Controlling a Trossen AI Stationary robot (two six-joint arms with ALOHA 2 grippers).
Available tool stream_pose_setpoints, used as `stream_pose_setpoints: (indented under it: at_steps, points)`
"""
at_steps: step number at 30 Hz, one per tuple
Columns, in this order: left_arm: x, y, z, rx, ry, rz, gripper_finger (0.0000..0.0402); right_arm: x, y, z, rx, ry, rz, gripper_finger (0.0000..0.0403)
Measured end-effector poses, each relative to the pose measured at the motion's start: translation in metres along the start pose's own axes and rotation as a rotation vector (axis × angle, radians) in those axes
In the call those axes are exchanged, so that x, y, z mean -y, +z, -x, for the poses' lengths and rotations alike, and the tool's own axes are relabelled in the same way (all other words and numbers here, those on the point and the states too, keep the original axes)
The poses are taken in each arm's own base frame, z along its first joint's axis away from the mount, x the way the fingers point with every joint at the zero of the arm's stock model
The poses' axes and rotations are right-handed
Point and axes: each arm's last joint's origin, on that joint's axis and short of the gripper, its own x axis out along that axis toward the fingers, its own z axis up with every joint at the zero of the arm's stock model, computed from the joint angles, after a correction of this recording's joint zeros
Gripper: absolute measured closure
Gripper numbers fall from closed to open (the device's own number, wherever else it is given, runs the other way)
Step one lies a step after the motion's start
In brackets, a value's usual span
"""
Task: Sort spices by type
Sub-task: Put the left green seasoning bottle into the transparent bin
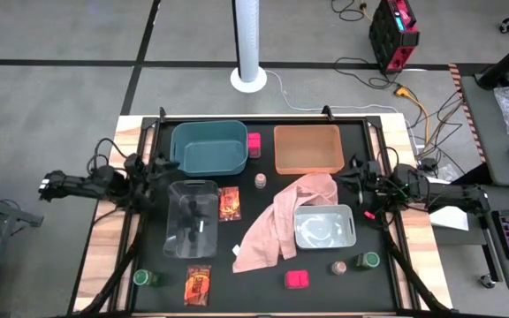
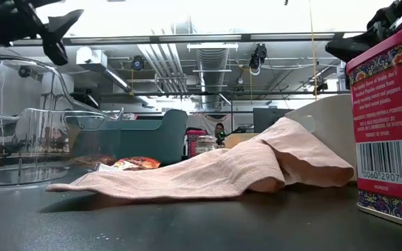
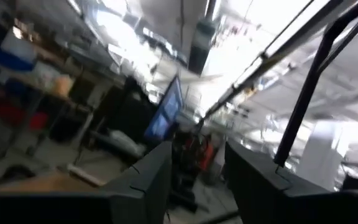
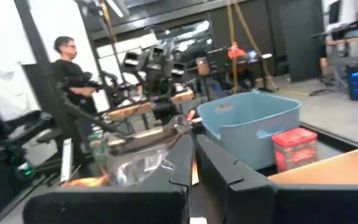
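The left claw [image 1: 155,168] hangs raised at the left edge of the table, fingers [image 3: 151,180] part spread and holding nothing. Just inward of it sits the clear bin [image 1: 191,217], and just beyond that bin lies a flat orange-red packet [image 1: 229,203], long axis running toward the table's far edge. A second packet [image 1: 198,284] and a green-lidded jar [image 1: 145,277] lie farther off, toward the front edge. The left arm looks nearer to all three than the right. The right claw [image 1: 358,181] waits at the opposite side, fingers pressed together and empty, with the grey bin [image 1: 323,226] just inward of it.
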Motion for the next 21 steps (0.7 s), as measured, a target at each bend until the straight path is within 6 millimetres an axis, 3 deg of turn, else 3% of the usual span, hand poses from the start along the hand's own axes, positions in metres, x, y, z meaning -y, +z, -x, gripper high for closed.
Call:
stream_pose_setpoints:
  at_steps: [6,11,21]
  points:
    - [0.015,0.010,-0.028,-0.172,0.020,-0.020,0.0293,-0.001,0.008,-0.002,-0.003,-0.037,0.011,0.0390]
    - [0.030,0.020,-0.054,-0.451,0.108,-0.064,0.0301,-0.003,0.015,-0.008,-0.043,-0.044,0.001,0.0390]
    - [0.043,0.020,-0.091,-0.824,0.273,-0.189,0.0302,-0.006,0.029,-0.038,-0.201,-0.071,0.009,0.0390]
